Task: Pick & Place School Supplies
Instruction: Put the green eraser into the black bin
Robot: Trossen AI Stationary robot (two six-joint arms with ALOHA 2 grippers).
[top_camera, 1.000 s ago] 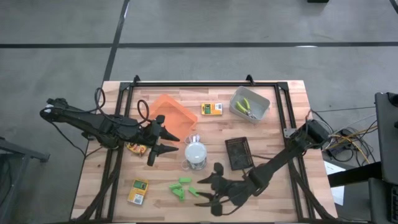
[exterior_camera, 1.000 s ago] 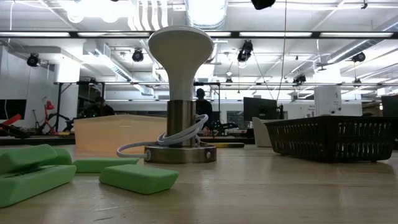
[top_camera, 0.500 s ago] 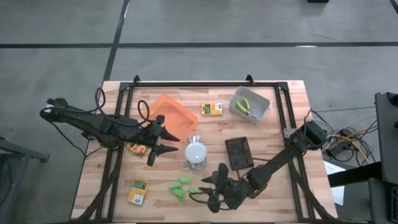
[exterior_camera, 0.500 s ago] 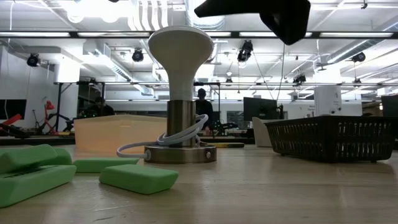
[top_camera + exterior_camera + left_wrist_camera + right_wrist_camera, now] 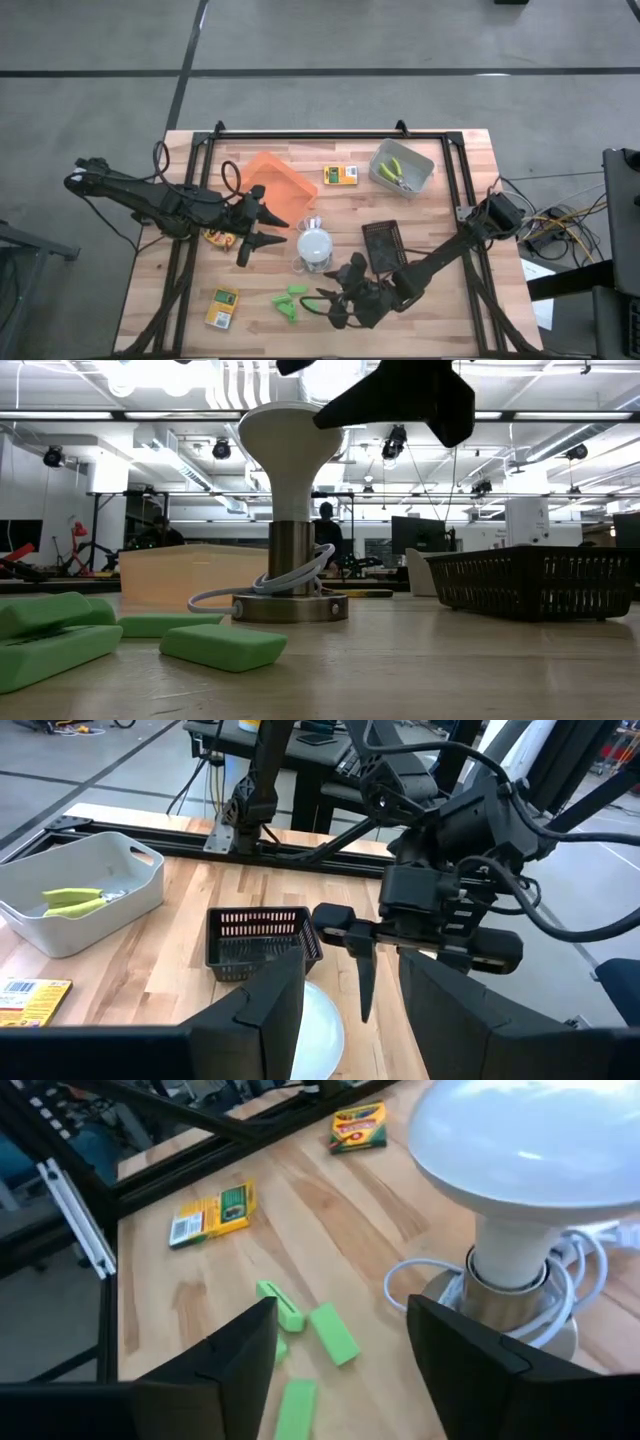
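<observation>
Several bright green chunks point(image 5: 292, 302) lie flat on the wood near the table's front edge. One yellow-and-green box point(image 5: 222, 307) lies left of them and another point(image 5: 340, 175) lies at the back. Yellow-green-handled tools point(image 5: 395, 172) rest in the grey tray point(image 5: 418, 160). My right gripper point(image 5: 325, 305) hovers open just right of the chunks point(image 5: 335, 1332) and above them. It shows as a dark shape point(image 5: 400, 395) at the top of the low view. My left gripper point(image 5: 262, 238) hangs open left of the white lamp point(image 5: 315, 247), holding nothing.
The lamp point(image 5: 290, 510) with its coiled cord stands right behind the chunks. A black basket point(image 5: 383, 245) sits to the lamp's right and an orange tray point(image 5: 275, 180) at the back left. A crayon box point(image 5: 215, 237) lies under my left arm.
My right gripper has sunk and drifted toward the lamp, rolling about its own axis. It has come into the low view from above. The chunks, boxes and my left arm have stayed put.
</observation>
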